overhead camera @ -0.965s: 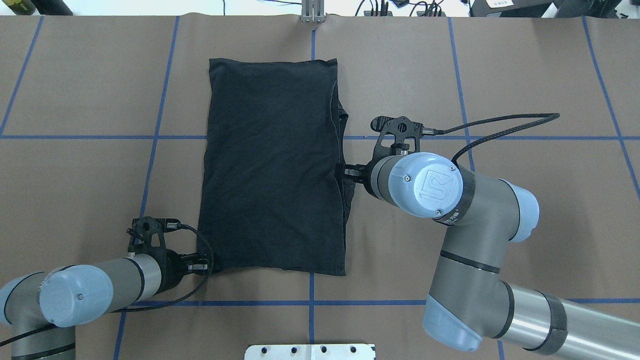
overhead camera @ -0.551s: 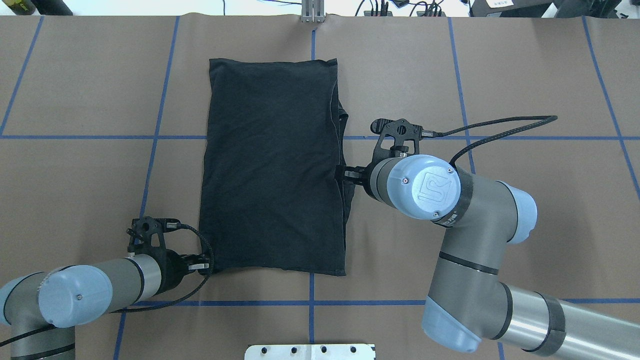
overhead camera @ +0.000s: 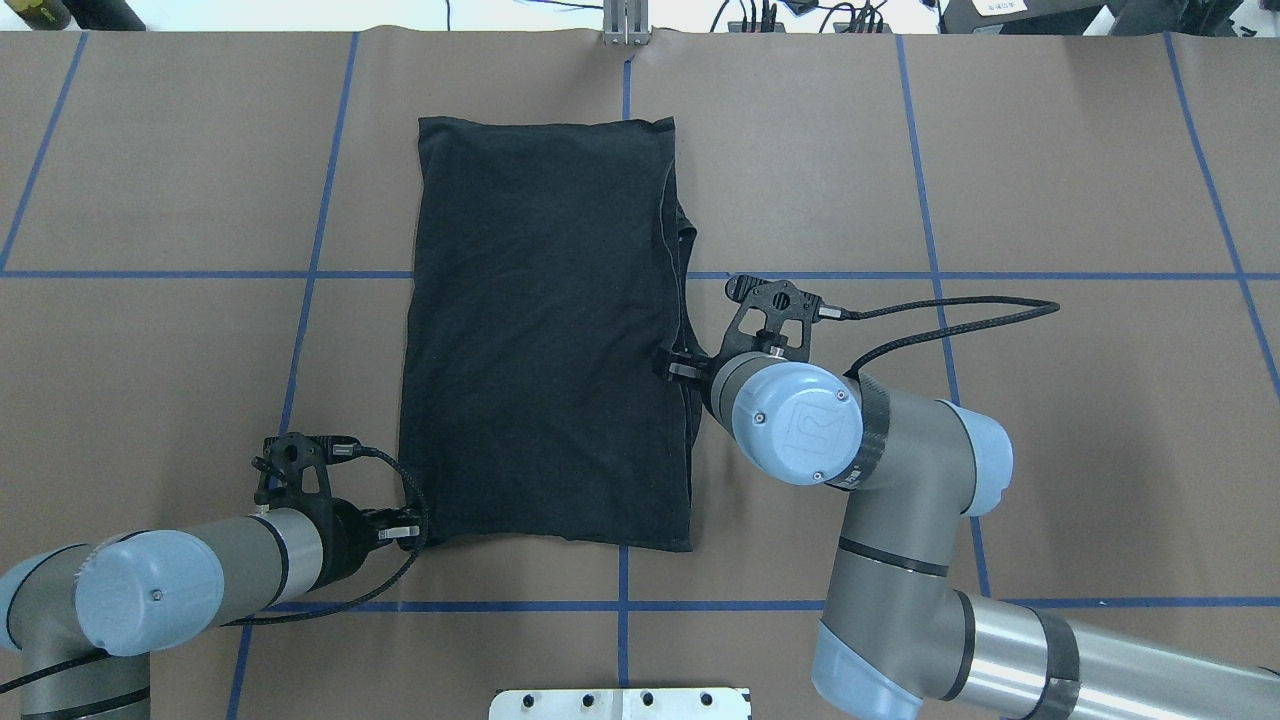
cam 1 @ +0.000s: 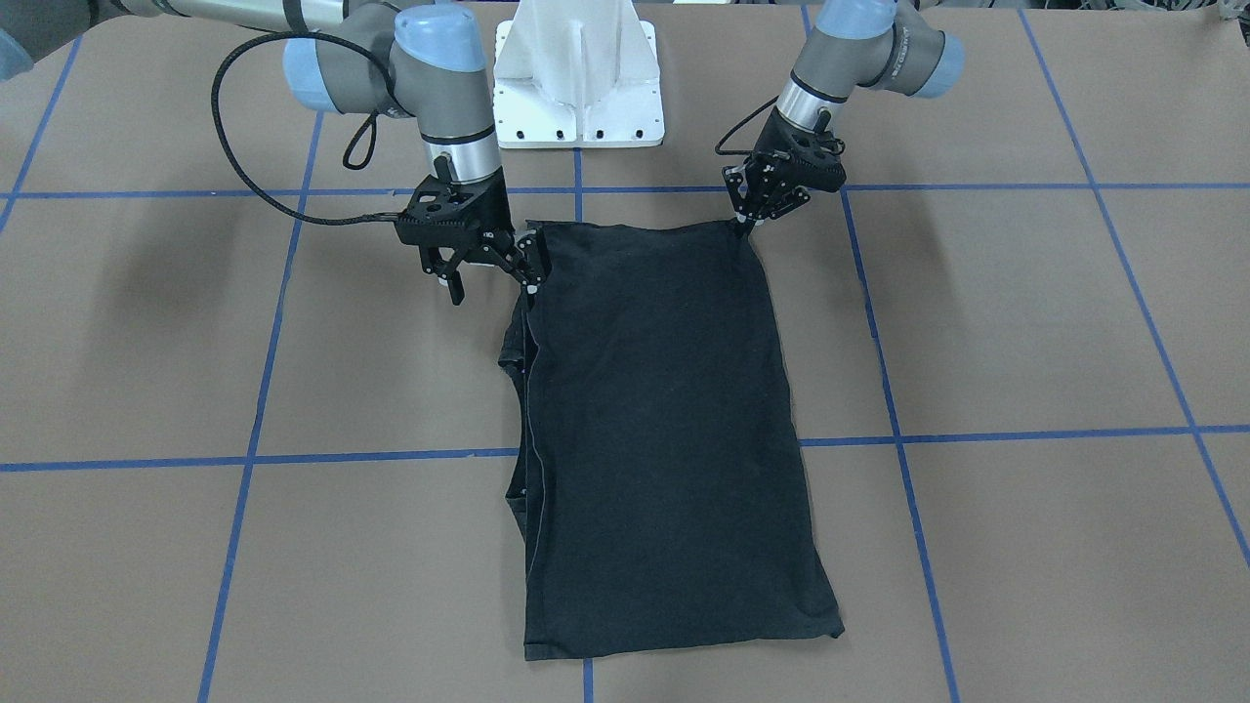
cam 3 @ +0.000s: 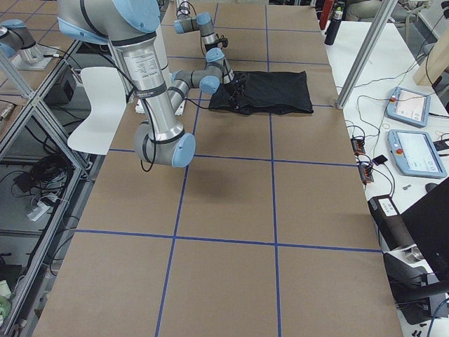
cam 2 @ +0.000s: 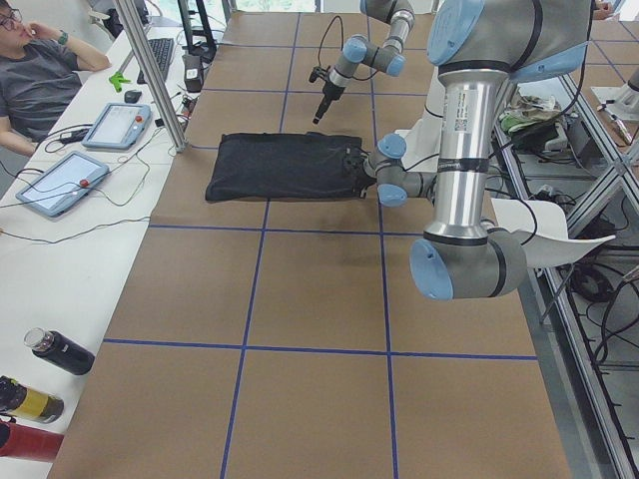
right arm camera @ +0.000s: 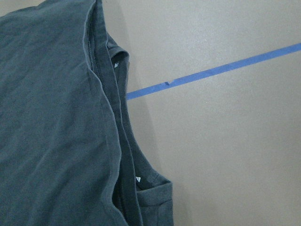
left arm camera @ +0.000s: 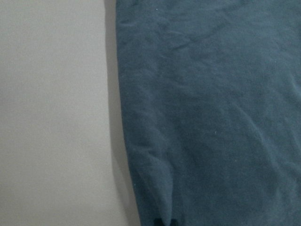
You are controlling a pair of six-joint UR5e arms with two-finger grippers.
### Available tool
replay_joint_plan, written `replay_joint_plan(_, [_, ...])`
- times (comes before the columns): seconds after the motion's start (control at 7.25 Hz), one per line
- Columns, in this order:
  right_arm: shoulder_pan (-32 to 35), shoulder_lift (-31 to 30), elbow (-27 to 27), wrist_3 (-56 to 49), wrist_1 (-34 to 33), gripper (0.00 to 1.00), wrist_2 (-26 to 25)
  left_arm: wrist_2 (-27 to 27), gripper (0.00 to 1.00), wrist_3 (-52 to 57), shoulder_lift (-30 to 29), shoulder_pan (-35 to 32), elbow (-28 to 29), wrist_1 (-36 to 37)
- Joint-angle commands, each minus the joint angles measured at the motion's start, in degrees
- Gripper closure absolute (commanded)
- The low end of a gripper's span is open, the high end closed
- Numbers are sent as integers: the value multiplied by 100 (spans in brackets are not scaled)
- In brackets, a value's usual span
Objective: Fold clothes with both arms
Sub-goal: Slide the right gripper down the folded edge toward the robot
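The clothes [overhead camera: 545, 330] are one black T-shirt folded lengthwise into a long rectangle flat on the brown table [cam 1: 1025, 322]. No print shows. A sleeve pokes out along its right edge [right arm camera: 150, 193]. My left gripper [overhead camera: 408, 535] sits low at the shirt's near left corner, shut on the cloth there [cam 1: 744, 223]. In the left wrist view the cloth [left arm camera: 211, 117] fills the right side. My right gripper [cam 1: 493, 286] hangs open, fingers spread, above the shirt's right edge [overhead camera: 670, 365], holding nothing. Its wrist view looks down on the layered hem [right arm camera: 101, 94], with no fingers showing.
The white base pedestal [cam 1: 576, 78] stands at the robot's edge of the table. Blue tape lines [overhead camera: 620, 605] grid the brown surface. The right arm's black cable [overhead camera: 950, 320] loops out to the right. A person [cam 2: 40, 80], tablets and bottles sit at the far bench.
My right arm has moved toward the robot and a little left, its gripper now over the shirt's right edge. The left gripper's fingers have come together on the near left corner.
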Motion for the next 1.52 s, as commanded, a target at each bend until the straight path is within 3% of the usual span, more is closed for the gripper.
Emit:
replay_joint_plan(0.0, [-73,231,-835,226,623,10,-205,0,100,-41,-1,0,-5,0])
replay_joint_plan(0.28, [-73,593,-1181,288,589,19,-276,0,100,-41,-1,0,4,0])
replay_joint_plan(0.83, [-99,533,-1120,280,544,36,-284,0,100,-41,-1,0,13,0])
replay_joint_plan(1.38, [-318,497,-1058,280,536,37,-468,0,100,-41,-1,0,13,0])
